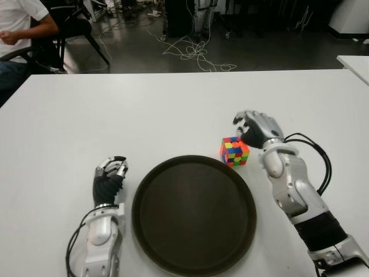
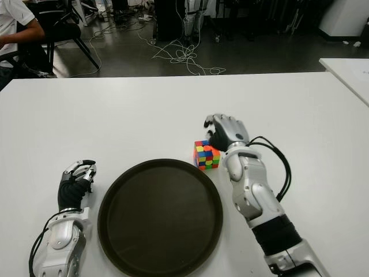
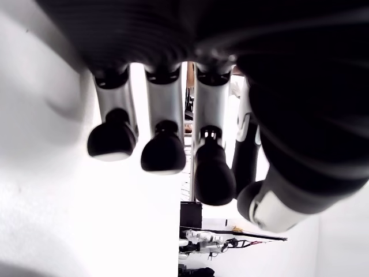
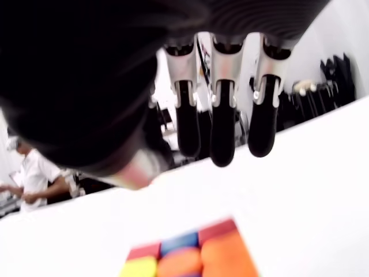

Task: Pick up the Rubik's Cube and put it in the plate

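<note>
Rubik's Cube (image 1: pixel 234 151) sat at the plate's (image 1: pixel 151 231) two o'clock; right robot hand (image 1: pixel 254 127) hovered over it, fingers apart, ready to grasp.

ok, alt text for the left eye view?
The right hand hovers open just behind a Rubik's Cube on a white table, beside the round dark plate. The left hand shows left of the plate.

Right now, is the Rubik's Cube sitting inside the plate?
No, the Rubik's Cube sits on the table just outside the plate rim.
</note>
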You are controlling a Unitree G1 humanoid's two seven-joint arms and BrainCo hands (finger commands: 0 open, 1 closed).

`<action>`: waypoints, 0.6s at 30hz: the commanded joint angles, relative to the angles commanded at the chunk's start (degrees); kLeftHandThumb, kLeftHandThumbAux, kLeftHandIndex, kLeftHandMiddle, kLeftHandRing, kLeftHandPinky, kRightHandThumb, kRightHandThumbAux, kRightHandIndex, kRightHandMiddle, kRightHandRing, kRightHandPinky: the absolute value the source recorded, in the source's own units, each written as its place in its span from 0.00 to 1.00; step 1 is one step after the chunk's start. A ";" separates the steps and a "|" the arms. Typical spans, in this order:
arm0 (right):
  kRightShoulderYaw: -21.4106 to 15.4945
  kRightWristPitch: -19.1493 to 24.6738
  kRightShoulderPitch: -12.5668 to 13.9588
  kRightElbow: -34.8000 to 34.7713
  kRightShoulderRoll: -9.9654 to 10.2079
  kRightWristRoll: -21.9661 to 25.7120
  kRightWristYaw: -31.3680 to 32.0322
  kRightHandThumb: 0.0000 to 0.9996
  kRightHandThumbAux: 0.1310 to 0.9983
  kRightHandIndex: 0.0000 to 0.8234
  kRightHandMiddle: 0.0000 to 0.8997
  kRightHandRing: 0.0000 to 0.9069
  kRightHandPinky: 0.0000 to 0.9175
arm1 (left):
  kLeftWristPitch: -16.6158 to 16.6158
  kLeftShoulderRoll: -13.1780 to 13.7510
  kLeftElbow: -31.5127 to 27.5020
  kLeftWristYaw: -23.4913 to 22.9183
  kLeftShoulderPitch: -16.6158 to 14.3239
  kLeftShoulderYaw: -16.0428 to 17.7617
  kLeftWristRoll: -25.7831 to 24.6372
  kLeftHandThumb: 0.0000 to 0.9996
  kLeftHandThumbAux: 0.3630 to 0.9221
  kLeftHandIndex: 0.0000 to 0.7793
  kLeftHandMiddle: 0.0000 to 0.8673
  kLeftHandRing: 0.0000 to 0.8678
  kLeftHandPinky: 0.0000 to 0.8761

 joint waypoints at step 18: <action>-2.36 1.67 -0.58 -0.69 -0.22 4.67 3.70 0.00 0.68 0.00 0.00 0.00 0.00 | -0.17 -0.35 -0.04 -0.19 0.16 0.41 -0.88 0.71 0.61 0.57 0.91 0.94 0.94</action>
